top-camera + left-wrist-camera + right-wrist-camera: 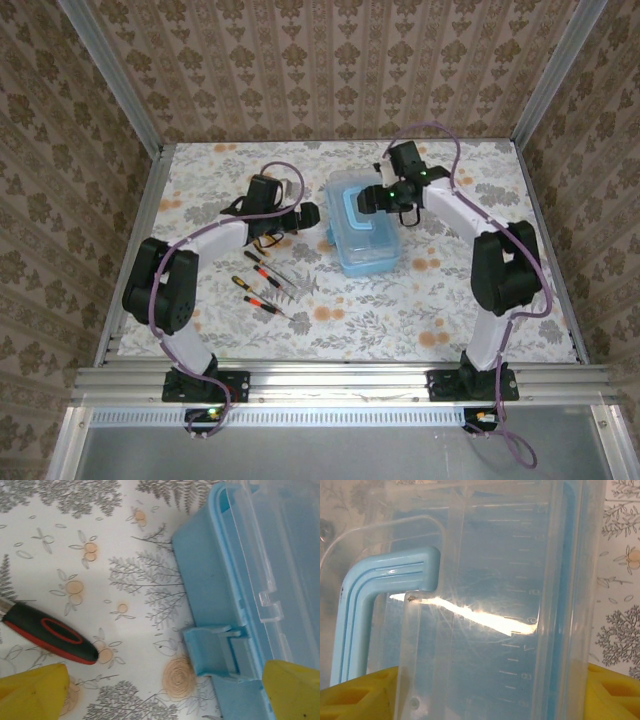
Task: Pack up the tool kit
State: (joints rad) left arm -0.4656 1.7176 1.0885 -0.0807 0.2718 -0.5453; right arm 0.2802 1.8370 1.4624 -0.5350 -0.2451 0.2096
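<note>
- While both arms sit close to the case (365, 235), I use it as my landmark: it rests on the table (470, 320), lid up, with its blue handle (365, 620) on top.
- My left gripper (162, 692) hangs just left of the case, its yellow fingertips (30, 690) spread wide and holding nothing. Between them I see only tablecloth and the front latch (212, 652).
- My right gripper (490, 700) is over the far end of the case. Its fingers (615, 690) straddle a clear stretch of lid beside the handle, but I cannot tell whether they press on it or merely flank it.
- Left of the case lie the screwdrivers (258, 266), side by side. One red-black grip (52, 630) shows near my left fingertip.
- I judge the case light and stiff but thin-walled, and glossy enough to slide on the cloth or slip from the pads. The lid will flex if I squeeze it hard.
- I would take the lid by its front edge or the handle, with moderate force, and brace the base with the other arm.
- The screwdrivers look light and rigid. Their rubbery grips should hold well, so I would pinch each across the grip, not the thin shaft.
</note>
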